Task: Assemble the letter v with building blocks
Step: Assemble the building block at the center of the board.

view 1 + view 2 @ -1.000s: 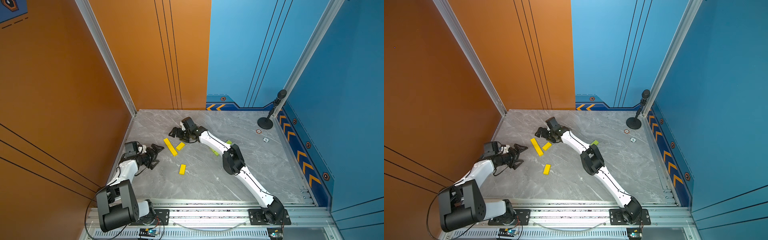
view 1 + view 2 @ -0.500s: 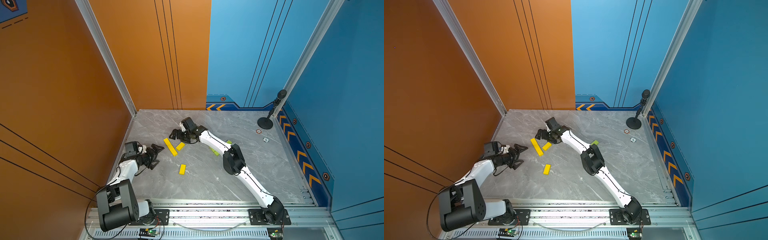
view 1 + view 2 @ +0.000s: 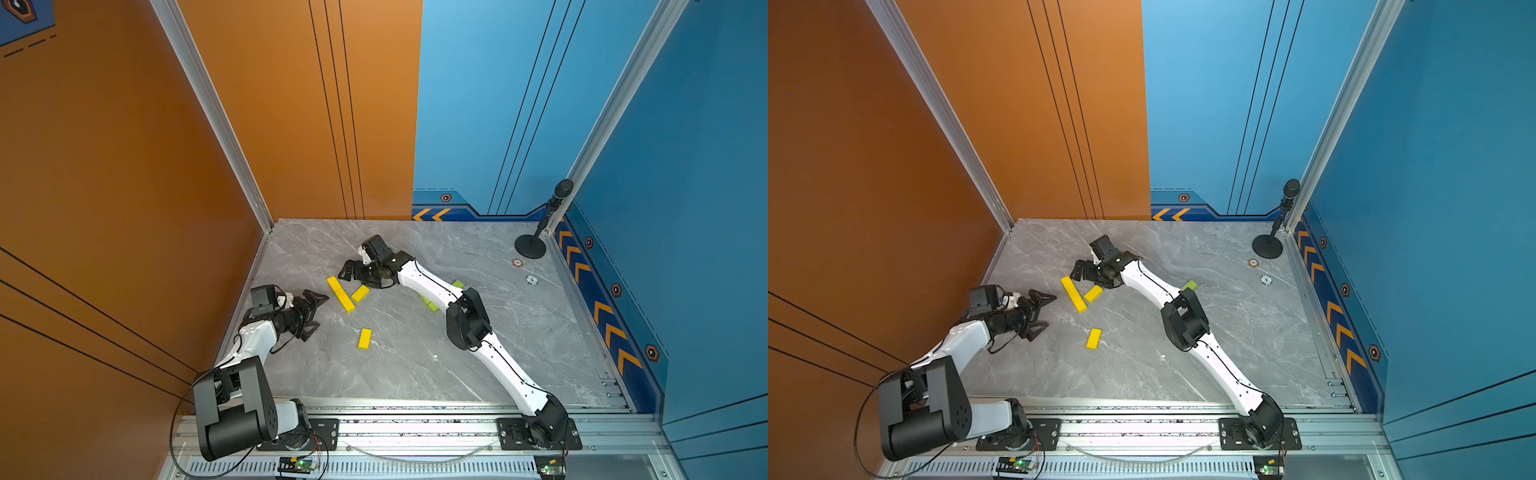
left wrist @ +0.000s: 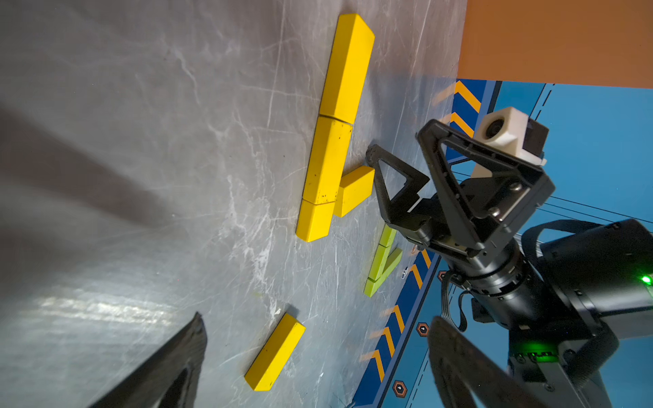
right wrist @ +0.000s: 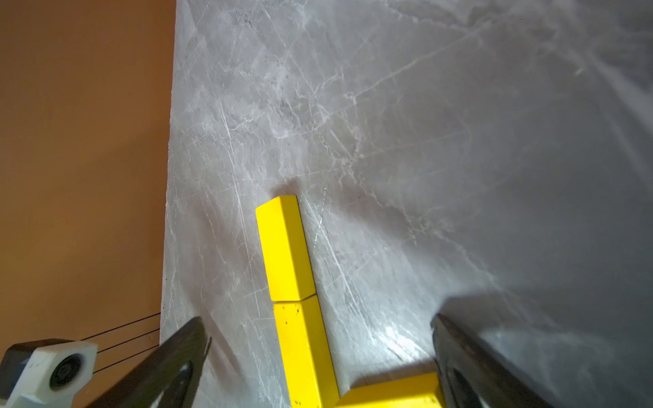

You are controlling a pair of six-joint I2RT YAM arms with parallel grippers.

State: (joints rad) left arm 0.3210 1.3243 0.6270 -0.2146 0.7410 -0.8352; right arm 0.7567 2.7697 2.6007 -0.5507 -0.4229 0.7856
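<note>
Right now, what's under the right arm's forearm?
Lime-green blocks on the table, mostly covered by the right arm in both top views. The left wrist view shows them meeting in a V; their count is unclear.

The right claw [image 3: 358, 277] crowds the yellow row [image 3: 340, 294]; lone block [image 3: 365, 338] lies unobstructed.

Right tool [image 3: 358, 277] gapes beside yellow blocks [image 3: 343, 296].

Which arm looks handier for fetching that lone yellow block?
Left arm, likely: its open jaws face the lone yellow block nearby; the right arm's jaws sit farther back, at the yellow row.
</note>
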